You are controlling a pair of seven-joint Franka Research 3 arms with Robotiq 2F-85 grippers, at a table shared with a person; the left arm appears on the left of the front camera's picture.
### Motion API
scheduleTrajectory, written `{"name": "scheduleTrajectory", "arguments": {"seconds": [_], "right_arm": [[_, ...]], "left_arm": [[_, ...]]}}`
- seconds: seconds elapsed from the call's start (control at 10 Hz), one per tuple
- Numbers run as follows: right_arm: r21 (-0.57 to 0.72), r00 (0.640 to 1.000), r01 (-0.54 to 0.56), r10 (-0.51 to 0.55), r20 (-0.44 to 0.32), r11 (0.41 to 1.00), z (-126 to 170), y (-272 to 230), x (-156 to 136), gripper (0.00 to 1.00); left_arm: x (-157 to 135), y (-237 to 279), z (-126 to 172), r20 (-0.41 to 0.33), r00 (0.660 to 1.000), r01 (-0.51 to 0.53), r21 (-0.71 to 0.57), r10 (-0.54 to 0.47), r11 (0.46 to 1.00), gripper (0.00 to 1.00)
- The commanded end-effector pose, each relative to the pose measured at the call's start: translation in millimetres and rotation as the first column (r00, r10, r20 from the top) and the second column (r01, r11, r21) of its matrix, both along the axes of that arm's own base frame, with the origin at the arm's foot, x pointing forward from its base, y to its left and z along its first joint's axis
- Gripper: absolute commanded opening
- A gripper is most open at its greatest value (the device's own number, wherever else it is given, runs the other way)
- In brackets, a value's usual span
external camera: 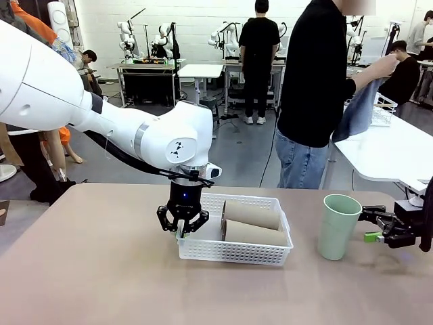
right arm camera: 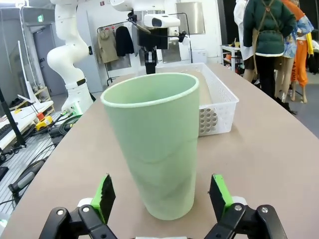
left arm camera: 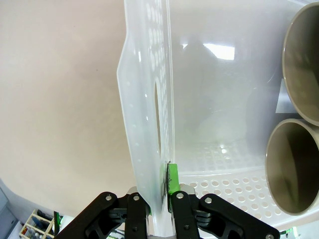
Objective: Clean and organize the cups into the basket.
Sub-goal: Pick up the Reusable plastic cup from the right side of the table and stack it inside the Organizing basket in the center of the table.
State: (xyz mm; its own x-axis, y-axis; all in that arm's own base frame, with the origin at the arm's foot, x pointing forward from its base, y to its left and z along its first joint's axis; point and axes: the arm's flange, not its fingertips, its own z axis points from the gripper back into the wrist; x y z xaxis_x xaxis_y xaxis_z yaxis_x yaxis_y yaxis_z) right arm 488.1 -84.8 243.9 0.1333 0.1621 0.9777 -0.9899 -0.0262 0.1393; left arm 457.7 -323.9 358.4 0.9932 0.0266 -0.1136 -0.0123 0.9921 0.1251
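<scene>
Three cups are on the table (external camera: 101, 271): two taupe and one mint green. There is one basket (external camera: 233, 252), white and perforated, sitting near the middle of the table.

Both taupe cups lie on their sides inside the basket, side by side and touching. One (external camera: 252, 214) is against the far wall and the other (external camera: 256, 233) is nearer, with their open mouths facing left. In the left wrist view the two round mouths show at the right, one (left arm camera: 301, 64) above the other (left arm camera: 294, 172), over the basket's smooth floor.

The mint green cup (external camera: 337, 227) stands upright, mouth up, on the bare table just to the right of the basket and apart from it.

The left gripper (external camera: 182, 230) points straight down at the basket's left end. It is clamped on the thin left wall (left arm camera: 149, 124), with one finger inside and one outside. A green pad (left arm camera: 172, 179) presses flat against the plastic.

The right gripper (external camera: 369, 225) comes in low from the right edge, level with the table. Its jaws are spread wide and hold nothing. In the right wrist view the mint green cup stands between the two green pads (right arm camera: 104, 196), with a gap on each side.

One person stands at the far right, holding a blue-grey cloth (external camera: 356, 112).
</scene>
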Motion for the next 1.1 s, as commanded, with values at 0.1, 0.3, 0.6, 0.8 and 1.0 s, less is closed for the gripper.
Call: {"name": "scheduleTrajectory", "arguments": {"seconds": [0.1,0.3,0.6,0.8,1.0], "right_arm": [[-0.018,1.000,-0.002,0.002,0.013,1.000,-7,18,10,1.00],[-0.024,1.000,-0.009,0.009,-0.001,1.000,-12,21,13,1.00],[-0.023,0.999,-0.024,0.023,-0.024,0.999,-18,24,17,1.00],[-0.025,0.999,-0.040,0.039,-0.033,0.999,-20,29,18,1.00],[-0.028,0.997,-0.063,0.062,-0.041,0.998,-21,38,21,1.00]], "left_arm": [[-1,1,0,0.004,1.000,0.008,-0.003,-0.008,1.000,0.00],[-1,1,0,0.004,1.000,0.008,-0.003,-0.008,1.000,0.00],[-1,1,0,0.004,1.000,0.008,-0.003,-0.008,1.000,0.00],[-1,1,0,0.004,1.000,0.008,-0.003,-0.008,1.000,0.00],[-1,1,0,0.004,1.000,0.008,-0.003,-0.008,1.000,0.00]]}}
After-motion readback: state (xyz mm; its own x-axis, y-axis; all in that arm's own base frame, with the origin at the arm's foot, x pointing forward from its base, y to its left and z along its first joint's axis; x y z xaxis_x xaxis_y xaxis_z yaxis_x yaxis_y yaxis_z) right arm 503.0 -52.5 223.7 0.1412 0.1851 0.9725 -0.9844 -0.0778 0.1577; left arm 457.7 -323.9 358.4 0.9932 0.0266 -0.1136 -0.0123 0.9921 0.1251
